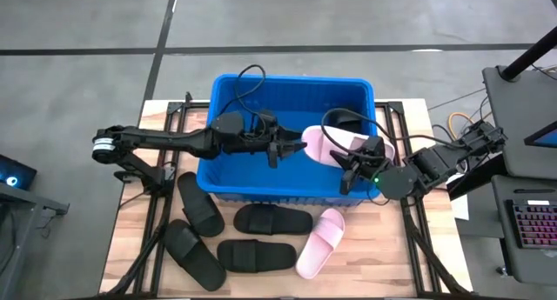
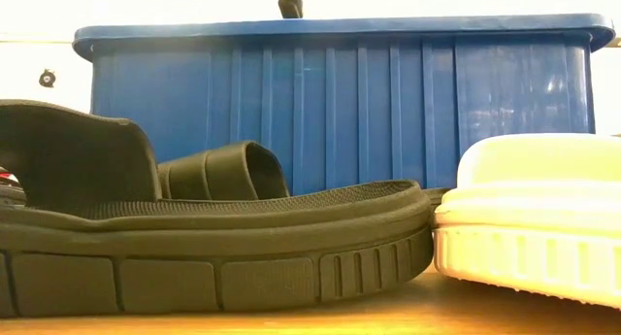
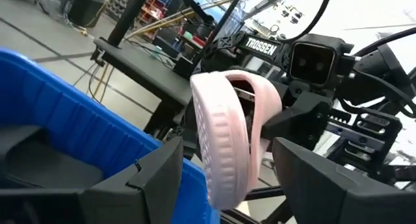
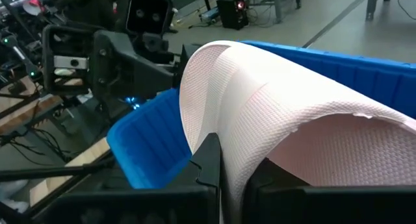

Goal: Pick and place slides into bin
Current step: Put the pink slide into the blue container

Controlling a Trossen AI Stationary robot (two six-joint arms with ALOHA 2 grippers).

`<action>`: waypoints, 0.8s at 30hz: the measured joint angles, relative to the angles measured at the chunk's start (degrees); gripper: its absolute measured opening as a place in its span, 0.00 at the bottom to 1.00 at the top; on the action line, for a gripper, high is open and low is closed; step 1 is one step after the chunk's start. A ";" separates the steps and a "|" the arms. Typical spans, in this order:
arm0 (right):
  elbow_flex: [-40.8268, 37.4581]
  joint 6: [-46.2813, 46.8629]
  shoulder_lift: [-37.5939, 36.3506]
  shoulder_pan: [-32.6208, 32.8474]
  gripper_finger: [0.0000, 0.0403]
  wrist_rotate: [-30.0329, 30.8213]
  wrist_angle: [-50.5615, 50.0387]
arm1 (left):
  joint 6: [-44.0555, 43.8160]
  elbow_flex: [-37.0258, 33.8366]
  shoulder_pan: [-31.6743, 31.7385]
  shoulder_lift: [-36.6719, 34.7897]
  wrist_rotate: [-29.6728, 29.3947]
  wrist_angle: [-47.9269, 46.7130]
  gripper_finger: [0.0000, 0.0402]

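Right jaws (image 4: 221, 178) clamping pink slide (image 1: 324, 145), over bin (image 1: 228, 189)

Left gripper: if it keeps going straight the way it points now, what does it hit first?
Most likely the pink slide held over the bin by the right gripper. The left gripper stands open, pointing at the slide's sole edge; the gap between them is hard to judge.

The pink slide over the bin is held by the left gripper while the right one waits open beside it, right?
No, swap the arms. The right gripper has its fingers shut on the pink slide over the bin; the left gripper waits open beside it. The right wrist view shows the grip.
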 joint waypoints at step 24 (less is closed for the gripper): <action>0.02 -12.35 0.23 -0.49 0.06 -1.52 12.21 | 5.68 -0.17 1.11 0.11 5.21 3.03 0.05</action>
